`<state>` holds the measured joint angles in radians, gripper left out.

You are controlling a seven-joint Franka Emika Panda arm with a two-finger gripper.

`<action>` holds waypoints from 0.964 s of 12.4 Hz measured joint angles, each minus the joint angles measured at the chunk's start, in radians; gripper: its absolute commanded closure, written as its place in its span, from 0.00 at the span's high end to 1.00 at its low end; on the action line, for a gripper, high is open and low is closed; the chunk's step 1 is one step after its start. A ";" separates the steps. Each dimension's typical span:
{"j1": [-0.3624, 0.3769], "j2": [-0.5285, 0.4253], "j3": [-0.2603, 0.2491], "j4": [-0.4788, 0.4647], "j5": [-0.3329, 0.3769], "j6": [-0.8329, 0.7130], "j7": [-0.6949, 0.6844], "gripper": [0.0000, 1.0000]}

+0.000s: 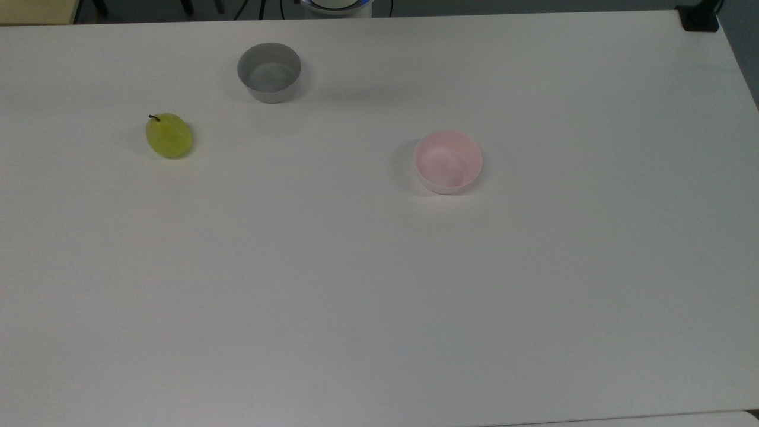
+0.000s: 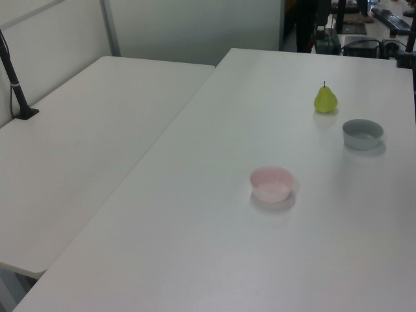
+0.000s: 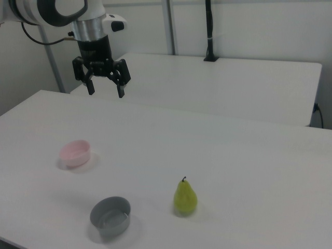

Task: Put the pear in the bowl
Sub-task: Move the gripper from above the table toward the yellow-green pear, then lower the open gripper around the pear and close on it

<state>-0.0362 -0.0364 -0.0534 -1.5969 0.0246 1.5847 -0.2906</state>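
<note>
The yellow-green pear stands upright on the white table, its dark stem up; I also see the pear in the left view and the pear in the right view. The pale pink bowl sits empty near the table's middle, seen too as the bowl and the bowl. In the right view my gripper hangs open high above the table, well above and behind the pink bowl, with nothing between its fingers.
A grey bowl of similar size stands empty beside the pear, also the grey bowl near the right view's front edge. A second white table adjoins, with a black post on it.
</note>
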 measured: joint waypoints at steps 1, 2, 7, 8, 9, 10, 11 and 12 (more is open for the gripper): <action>-0.003 0.000 -0.001 0.000 -0.018 0.000 -0.025 1.00; -0.006 0.000 -0.001 0.000 -0.055 0.000 -0.059 1.00; -0.092 0.000 -0.011 -0.005 -0.133 -0.005 -0.256 1.00; -0.111 0.001 -0.021 -0.007 -0.133 -0.005 -0.274 1.00; -0.121 0.002 -0.051 -0.016 -0.133 -0.005 -0.304 1.00; -0.123 0.003 -0.075 -0.026 -0.133 -0.003 -0.331 1.00; -0.124 0.004 -0.113 -0.056 -0.130 0.017 -0.369 1.00; -0.126 0.006 -0.146 -0.099 -0.111 0.065 -0.393 1.00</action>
<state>-0.1623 -0.0300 -0.1993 -1.6955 -0.0859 1.6498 -0.6831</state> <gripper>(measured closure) 0.000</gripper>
